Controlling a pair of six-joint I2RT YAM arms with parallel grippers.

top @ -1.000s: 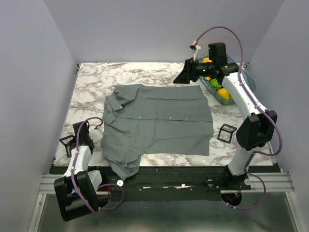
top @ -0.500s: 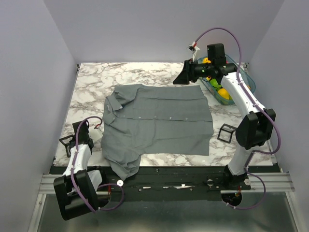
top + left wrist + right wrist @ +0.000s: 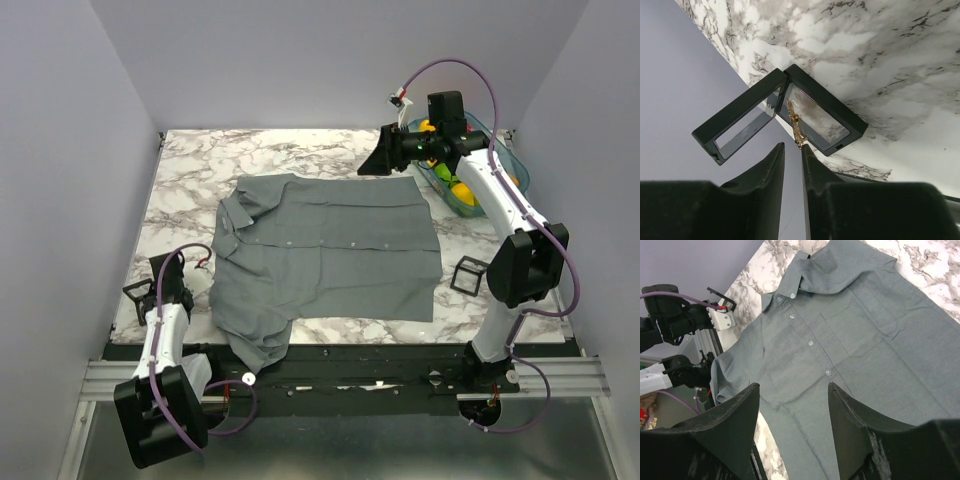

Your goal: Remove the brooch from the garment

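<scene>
A white surface [image 3: 300, 150] veined with grey marbling fills the middle of the overhead view; plain pale lilac-grey walls close it in on three sides, a back wall [image 3: 330, 60] across the top of the frame, a left wall [image 3: 60, 200] and a right wall [image 3: 605, 120] slanting down either side; a silver slotted rail [image 3: 95, 378] runs along the surface's lower edge, with dull grey sheet metal [image 3: 350, 445] below it; the light is soft and even, the shadows faint.

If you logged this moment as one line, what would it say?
left gripper: slightly open at black hinged case, gold piece at its tips | right gripper: open, above grey shirt
</scene>
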